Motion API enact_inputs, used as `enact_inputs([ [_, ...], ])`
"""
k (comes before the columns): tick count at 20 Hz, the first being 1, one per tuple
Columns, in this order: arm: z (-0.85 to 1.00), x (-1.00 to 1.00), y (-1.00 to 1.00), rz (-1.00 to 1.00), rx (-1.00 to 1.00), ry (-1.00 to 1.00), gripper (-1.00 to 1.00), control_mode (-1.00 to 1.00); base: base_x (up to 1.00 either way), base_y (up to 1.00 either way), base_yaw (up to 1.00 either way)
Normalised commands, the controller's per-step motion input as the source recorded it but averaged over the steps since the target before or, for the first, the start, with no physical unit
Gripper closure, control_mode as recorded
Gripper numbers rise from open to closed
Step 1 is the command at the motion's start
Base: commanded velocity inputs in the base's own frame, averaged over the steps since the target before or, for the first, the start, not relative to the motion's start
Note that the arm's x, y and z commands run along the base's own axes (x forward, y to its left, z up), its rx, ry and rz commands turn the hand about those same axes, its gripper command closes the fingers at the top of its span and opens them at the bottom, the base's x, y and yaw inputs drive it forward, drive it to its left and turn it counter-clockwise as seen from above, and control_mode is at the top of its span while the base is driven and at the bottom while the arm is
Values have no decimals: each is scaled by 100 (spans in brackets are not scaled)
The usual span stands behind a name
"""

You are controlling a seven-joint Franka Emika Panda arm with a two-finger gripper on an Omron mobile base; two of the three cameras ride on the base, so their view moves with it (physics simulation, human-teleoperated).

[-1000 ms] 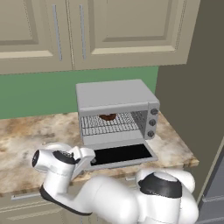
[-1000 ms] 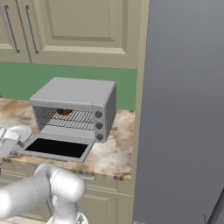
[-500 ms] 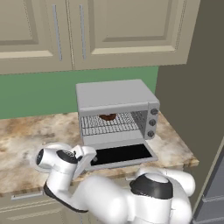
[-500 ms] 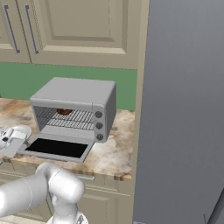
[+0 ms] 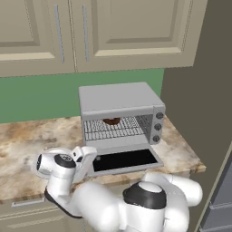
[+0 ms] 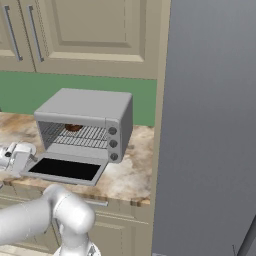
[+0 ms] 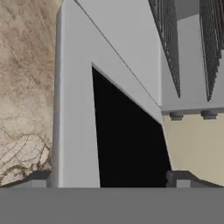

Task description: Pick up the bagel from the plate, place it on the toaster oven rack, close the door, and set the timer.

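The small dark brown bagel (image 5: 111, 121) is already lying on the silver wire rack (image 5: 113, 128) inside the grey toaster oven (image 5: 120, 111), so closing the oven looks like the step in hand. The wide grey-framed door with the black glass window (image 5: 123, 160) is hanging flat open over the marbled stone counter (image 5: 27, 140). The two-finger gripper (image 7: 109, 177) is standing wide open and empty at the door's left edge, its tips straddling the frame. It should get under the frame's edge and lift in the hinge's arc, pushing squarely so the flap doesn't slip off.
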Motion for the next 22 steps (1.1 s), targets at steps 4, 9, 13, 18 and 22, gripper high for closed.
enact_inputs([
  [4, 35, 19, -43, 0, -21, -3, -100, -100, 0, 0, 0],
  [9, 49, 13, -39, 0, -22, 0, -100, -100, 0, 0, 0],
  [13, 53, 21, -39, 12, -16, 0, -100, -100, 0, 0, 0],
  [18, 57, 33, -42, 24, -12, 0, -100, -100, 0, 0, 0],
  [22, 56, 34, -45, 29, -11, 0, -100, -100, 0, 0, 0],
])
